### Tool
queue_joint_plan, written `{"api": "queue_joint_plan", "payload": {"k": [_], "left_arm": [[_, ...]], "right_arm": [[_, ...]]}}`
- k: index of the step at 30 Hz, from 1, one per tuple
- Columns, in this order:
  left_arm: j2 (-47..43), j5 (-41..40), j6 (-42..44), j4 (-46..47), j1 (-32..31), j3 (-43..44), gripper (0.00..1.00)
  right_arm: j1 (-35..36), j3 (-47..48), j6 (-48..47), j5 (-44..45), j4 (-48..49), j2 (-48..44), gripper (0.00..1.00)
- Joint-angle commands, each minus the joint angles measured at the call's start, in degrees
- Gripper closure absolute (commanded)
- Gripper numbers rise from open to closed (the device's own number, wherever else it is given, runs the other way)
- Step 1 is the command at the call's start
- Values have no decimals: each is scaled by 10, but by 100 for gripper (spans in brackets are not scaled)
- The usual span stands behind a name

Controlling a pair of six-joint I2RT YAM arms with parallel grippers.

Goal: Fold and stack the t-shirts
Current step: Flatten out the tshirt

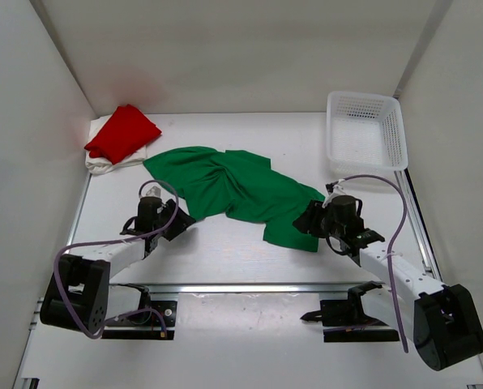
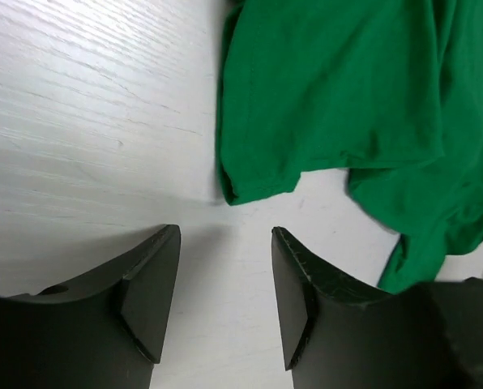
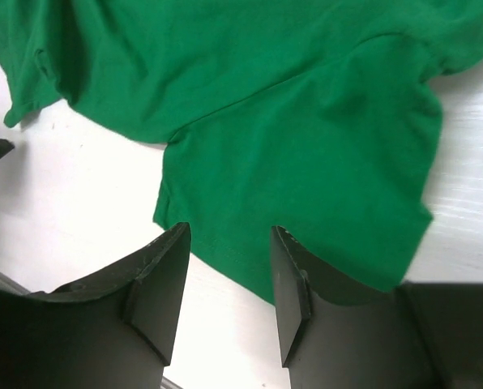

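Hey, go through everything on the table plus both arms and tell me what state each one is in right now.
Green t-shirt: unfolded, rumpled, lying mid-table.
Red t-shirt: folded, resting on the white one.
White t-shirt: mostly hidden under the red one.
Basket: upright, empty.
Left arm: jaws open, empty, over bare table beside the green shirt's edge.
Right arm: jaws open, empty, over the green shirt's hem.
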Motion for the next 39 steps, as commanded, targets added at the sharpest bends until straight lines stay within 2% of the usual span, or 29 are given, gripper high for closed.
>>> {"api": "queue_joint_plan", "payload": {"k": [1, 14, 27, 29, 31, 36, 39], "left_arm": [[-1, -13, -69, 43, -7, -22, 40], [57, -3, -254, 183, -7, -76, 50], [114, -33, -315, 255, 3, -74, 55], [126, -32, -315, 269, 8, -75, 60], [127, -31, -311, 274, 10, -71, 73], [116, -26, -271, 248, 22, -45, 98], [86, -29, -236, 238, 19, -28, 100]], "right_arm": [[14, -4, 15, 12, 36, -11, 58], [23, -4, 18, 14, 26, -26, 58], [21, -6, 17, 13, 12, -50, 58], [23, -8, 18, 10, 10, -54, 57], [25, -13, 26, 17, 9, -59, 57], [8, -26, 30, 86, -98, -88, 57], [-6, -29, 35, 122, -169, -115, 57]]}}
